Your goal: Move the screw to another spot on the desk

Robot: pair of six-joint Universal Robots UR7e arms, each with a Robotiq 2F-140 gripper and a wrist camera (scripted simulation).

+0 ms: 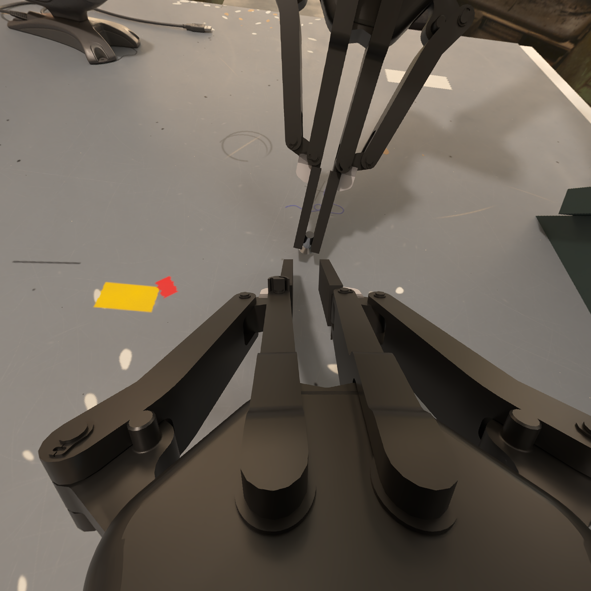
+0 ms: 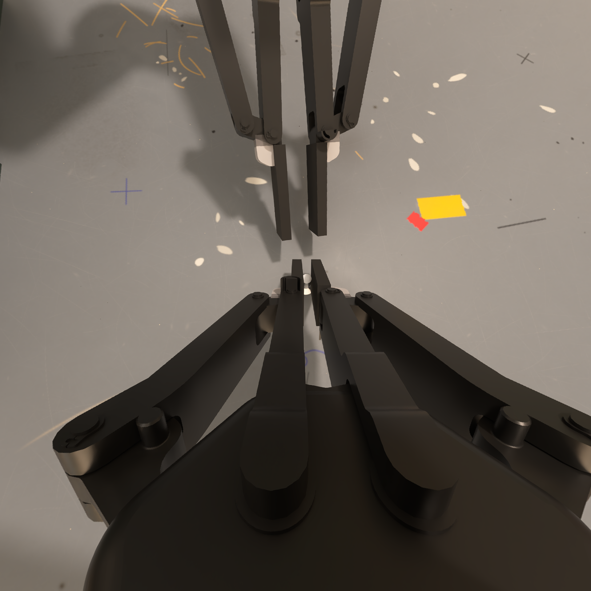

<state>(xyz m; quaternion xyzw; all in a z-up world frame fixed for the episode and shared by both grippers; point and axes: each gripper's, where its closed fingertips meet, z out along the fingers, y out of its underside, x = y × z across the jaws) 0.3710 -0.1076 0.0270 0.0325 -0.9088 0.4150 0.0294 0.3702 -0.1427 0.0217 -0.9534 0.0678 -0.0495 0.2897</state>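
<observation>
The screw (image 1: 308,243) is small and silver-grey, and it is pinched between the fingertips of my right gripper (image 1: 307,251), which reaches down from the top of the left wrist view. In the right wrist view the screw (image 2: 307,279) sits between that gripper's (image 2: 306,263) nearly closed fingers, just above the grey desk (image 2: 128,287). My left gripper (image 1: 306,265) faces it tip to tip, a short gap away, with its fingers slightly apart and nothing between them. It also shows in the right wrist view (image 2: 301,236).
A yellow tape patch (image 1: 126,295) with a red scrap (image 1: 166,287) lies on the desk to the left. A black stand with a cable (image 1: 73,35) is at the far left. A dark green object (image 1: 569,230) sits at the right, near the desk's white edge (image 1: 559,80).
</observation>
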